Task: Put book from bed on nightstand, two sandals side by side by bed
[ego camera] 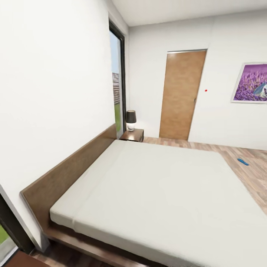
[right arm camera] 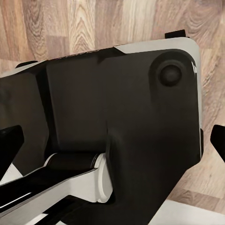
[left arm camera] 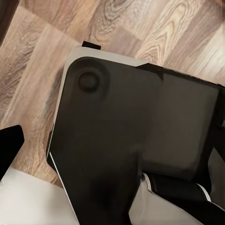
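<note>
Ahead, the bed (ego camera: pixel 163 193) fills the head view; a sandal (ego camera: pixel 243 161) lies on open floor (ego camera: pixel 252 174) at one o'clock; wrist views show the robot's base (left arm camera: pixel 140 136), gripper states I cannot tell.

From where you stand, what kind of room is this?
A bedroom, most likely: a large low bed with a wooden headboard, and a nightstand carrying a lamp beside it.

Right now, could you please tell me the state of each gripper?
Left gripper: cannot be told; one dark fingertip shows over the robot's base.
Right gripper: open, holding nothing.
</note>
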### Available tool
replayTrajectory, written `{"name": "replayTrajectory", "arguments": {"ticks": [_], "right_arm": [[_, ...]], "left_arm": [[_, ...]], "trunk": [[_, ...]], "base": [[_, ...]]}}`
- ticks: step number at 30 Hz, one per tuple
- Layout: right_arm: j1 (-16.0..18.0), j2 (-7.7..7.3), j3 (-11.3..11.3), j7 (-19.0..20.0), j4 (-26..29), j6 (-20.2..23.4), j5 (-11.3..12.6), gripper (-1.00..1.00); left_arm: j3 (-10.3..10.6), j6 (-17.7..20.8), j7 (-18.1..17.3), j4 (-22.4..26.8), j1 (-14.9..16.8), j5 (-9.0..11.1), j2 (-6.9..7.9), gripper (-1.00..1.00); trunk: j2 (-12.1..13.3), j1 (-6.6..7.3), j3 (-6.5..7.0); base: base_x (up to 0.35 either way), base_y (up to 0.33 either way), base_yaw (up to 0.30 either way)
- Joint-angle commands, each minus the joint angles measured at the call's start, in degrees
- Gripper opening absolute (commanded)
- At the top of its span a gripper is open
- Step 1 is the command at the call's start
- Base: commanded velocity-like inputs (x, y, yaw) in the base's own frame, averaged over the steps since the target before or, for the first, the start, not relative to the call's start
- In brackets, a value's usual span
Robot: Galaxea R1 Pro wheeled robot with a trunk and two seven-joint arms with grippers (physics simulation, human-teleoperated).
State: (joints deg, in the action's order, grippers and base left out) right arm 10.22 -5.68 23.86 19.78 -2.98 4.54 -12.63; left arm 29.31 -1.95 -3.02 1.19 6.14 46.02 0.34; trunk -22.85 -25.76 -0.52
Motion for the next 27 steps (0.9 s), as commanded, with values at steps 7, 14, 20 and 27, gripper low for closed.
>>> {"name": "replayTrajectory", "arguments": {"ticks": [7,14,20,27], "right_arm": [[0.1,-0.03,0.5,0.1,-0.1,0.1,-0.5,1.0],[0.1,-0.03,0.5,0.1,-0.1,0.1,-0.5,1.0],[0.1,-0.03,0.5,0.1,-0.1,0.1,-0.5,1.0],[0.1,-0.03,0.5,0.1,-0.1,0.1,-0.5,1.0]], "left_arm": [[0.5,-0.2,-0.2,0.0,0.0,0.6,0.03,1.0],[0.5,-0.2,-0.2,0.0,0.0,0.6,0.02,1.0],[0.5,-0.2,-0.2,0.0,0.0,0.6,0.04,1.0],[0.5,-0.2,-0.2,0.0,0.0,0.6,0.04,1.0]], "trunk": [[-0.1,-0.02,-0.05],[-0.1,-0.02,-0.05],[-0.1,-0.02,-0.05],[-0.1,-0.02,-0.05]], "base": [[0.0,0.0,-0.263],[0.0,0.0,-0.263],[0.0,0.0,-0.263],[0.0,0.0,-0.264]]}}
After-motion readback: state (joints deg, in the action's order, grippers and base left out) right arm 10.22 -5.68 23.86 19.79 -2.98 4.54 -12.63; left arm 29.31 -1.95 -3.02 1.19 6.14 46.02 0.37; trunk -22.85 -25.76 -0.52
